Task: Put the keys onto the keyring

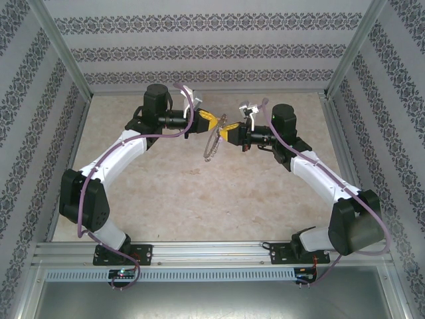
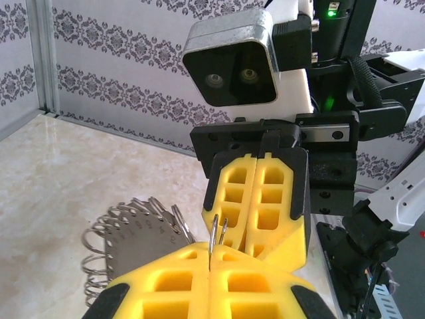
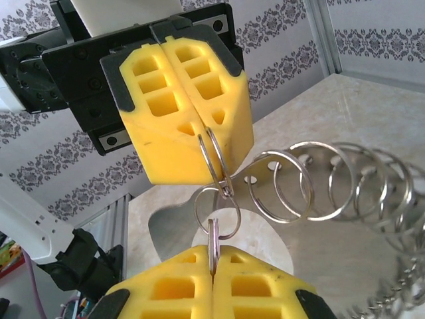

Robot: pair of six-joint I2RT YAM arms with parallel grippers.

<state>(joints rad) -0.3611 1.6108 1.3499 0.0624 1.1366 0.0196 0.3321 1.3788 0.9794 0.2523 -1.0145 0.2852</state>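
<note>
Near edge: both arm bases bolted to the rail, arms bowed inward over the pale table (image 1: 179, 199).

Mid-table, raised off the surface: the left gripper (image 1: 206, 120) and right gripper (image 1: 230, 135) meet almost nose to nose, yellow fingertips just apart.

Left gripper, seen from its own wrist (image 2: 209, 258): jaws pressed together, a small loop (image 2: 217, 231) of thin double wire pinched in the seam and standing up out of it. From the opposite wrist the same small loop (image 3: 214, 154) hangs out from the left gripper's tips.

Right gripper (image 3: 212, 256): jaws together on a thin silvery strip seen edge-on, apparently a key (image 3: 214, 240). Its upper end sits against a second little ring just under the pinched loop; whether it is threaded through, I cannot tell.

The keyring (image 1: 213, 144) hangs tilted between and just under the two grippers, clear of the table; its rim carries a row of silvery wire loops (image 3: 292, 181).

Beyond: patterned back wall (image 1: 212, 50).
</note>
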